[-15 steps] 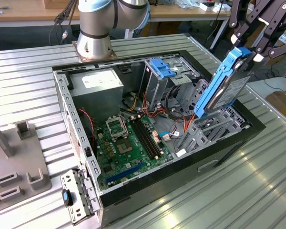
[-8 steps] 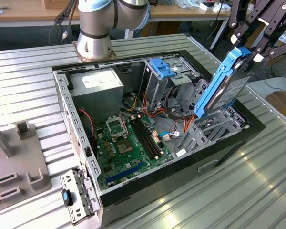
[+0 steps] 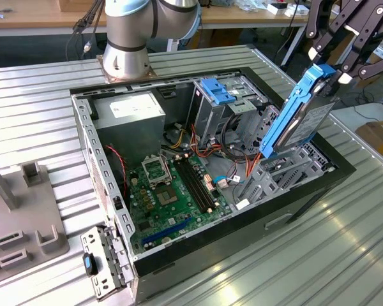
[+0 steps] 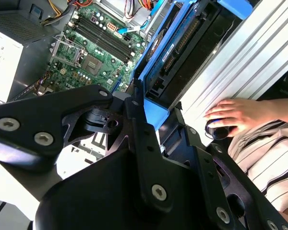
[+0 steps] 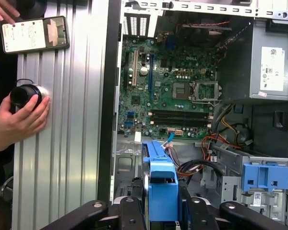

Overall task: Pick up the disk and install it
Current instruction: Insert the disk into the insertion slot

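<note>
1 tool [image 3: 330, 67] grips the disk [image 3: 304, 122] above the case [image 3: 242, 224].

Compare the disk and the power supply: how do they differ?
The disk hangs tilted on edge in the pincer over the case; the power supply sits flat in the case's corner. The disk is slim and clipped in a blue frame; the power supply is a bulkier, bare box. Both are grey metal.
</note>
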You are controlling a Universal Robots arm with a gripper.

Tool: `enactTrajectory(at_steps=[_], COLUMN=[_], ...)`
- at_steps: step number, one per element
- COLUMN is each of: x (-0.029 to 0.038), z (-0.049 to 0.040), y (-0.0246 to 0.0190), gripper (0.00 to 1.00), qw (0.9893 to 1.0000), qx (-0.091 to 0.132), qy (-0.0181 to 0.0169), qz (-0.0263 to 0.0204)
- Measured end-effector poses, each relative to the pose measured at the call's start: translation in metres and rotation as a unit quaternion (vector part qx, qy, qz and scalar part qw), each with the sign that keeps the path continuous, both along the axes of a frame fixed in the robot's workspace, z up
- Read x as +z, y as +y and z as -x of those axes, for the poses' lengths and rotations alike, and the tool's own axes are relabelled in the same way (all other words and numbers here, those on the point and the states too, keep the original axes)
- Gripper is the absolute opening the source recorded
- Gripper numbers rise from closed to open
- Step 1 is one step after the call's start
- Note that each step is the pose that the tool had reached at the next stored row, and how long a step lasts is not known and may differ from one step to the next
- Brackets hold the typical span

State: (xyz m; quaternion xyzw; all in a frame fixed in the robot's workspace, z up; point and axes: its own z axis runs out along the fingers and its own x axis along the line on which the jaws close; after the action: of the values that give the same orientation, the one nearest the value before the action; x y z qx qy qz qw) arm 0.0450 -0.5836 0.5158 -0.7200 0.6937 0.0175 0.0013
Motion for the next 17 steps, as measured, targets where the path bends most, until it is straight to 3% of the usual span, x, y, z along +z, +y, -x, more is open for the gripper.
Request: enactTrajectory(at_steps=[13,14,17], x=[-0.0006,-0.0036,-0.0038], z=[0.0,0.0,0.0], y=[0.0,0.0,0.0], gripper=[0.36,0.36,0.36], qw=[1.0,1.0,1.0], qx=[0.0,0.0,0.0], qy=[0.0,0.0,0.0], qz=[-0.0001,0.0,-0.0001])
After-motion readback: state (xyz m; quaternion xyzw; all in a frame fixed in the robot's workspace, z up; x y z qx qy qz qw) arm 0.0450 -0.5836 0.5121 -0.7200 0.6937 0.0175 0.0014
